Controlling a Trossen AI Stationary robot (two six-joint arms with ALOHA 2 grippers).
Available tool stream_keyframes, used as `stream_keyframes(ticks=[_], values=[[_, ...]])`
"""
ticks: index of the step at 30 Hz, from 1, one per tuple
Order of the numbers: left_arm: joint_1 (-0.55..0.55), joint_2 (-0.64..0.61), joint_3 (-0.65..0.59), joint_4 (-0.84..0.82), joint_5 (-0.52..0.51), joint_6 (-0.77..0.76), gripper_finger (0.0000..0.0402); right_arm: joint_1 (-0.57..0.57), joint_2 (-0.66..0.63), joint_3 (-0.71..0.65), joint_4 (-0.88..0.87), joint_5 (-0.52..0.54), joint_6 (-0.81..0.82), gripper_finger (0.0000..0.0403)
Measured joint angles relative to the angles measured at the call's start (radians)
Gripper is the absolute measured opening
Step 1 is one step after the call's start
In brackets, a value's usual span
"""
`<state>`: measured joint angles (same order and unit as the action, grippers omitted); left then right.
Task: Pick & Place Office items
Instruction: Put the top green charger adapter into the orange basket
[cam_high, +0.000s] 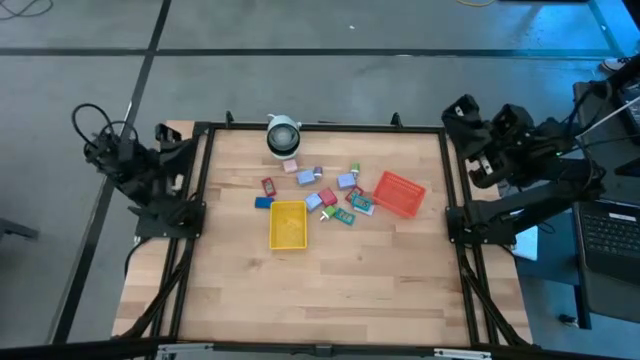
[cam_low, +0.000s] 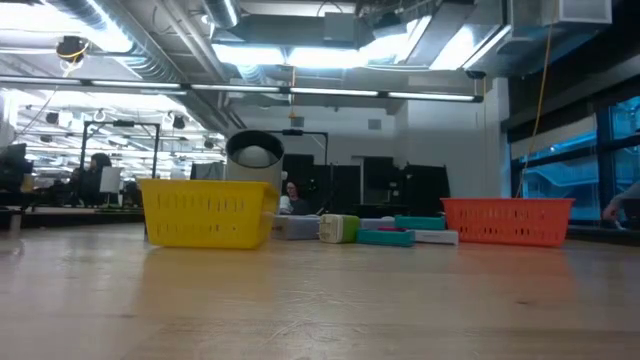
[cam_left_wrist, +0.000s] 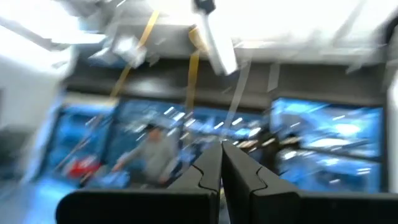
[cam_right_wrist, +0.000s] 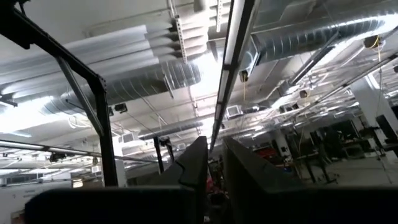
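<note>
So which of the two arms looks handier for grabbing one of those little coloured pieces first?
Probably the left arm's gripper, marginally. Both are at the table's edges, but the office items lie scattered around the centre by the yellow and red-orange trays, some nearer the left gripper.

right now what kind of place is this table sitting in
Likely a robotics lab in an open-plan industrial workspace: the wooden table sits in a black frame with an arm mounted at each side, exposed silver ducting runs overhead, and rows of desks with monitors fill the room behind.
</note>
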<state>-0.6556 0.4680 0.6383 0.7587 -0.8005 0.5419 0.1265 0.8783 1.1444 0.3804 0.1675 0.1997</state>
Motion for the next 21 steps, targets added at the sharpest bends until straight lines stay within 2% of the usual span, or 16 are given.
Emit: stream_keyframes(ticks=[5,9,11,12,13,14,15,18,20,21], values=[[0.000,0.027,0.034,0.002,0.284,-0.091,0.0004,0.000,0.009,0.004,-0.055,0.002,0.042,0.0056],[0.000,0.066,0.053,0.027,0.558,-0.151,0.0004,0.007,0.048,0.004,0.033,-0.025,0.074,0.0056],[0.001,0.107,0.072,0.021,0.640,-0.162,0.0004,0.021,0.077,0.018,0.043,-0.042,0.074,0.0056],[0.001,0.131,0.091,0.020,0.642,-0.162,0.0004,0.028,0.093,0.031,0.028,-0.045,0.073,0.0056],[0.000,0.161,0.119,0.020,0.598,-0.156,0.0004,0.036,0.110,0.048,0.002,-0.045,0.067,0.0056],[0.002,0.193,0.154,0.017,0.500,-0.134,0.0004,0.042,0.129,0.071,-0.029,-0.045,0.053,0.0056],[0.002,0.221,0.192,0.007,0.345,-0.096,0.0004,0.048,0.148,0.100,-0.070,-0.045,0.039,0.0056],[0.001,0.305,0.311,-0.031,-0.241,0.083,0.0004,0.055,0.201,0.211,-0.232,-0.027,0.014,0.0056],[0.008,0.367,0.388,-0.015,-0.556,0.246,0.0004,0.055,0.235,0.298,-0.364,0.032,-0.005,0.0056],[0.017,0.388,0.425,-0.012,-0.683,0.316,0.0004,0.055,0.249,0.342,-0.429,0.073,-0.016,0.0056]])
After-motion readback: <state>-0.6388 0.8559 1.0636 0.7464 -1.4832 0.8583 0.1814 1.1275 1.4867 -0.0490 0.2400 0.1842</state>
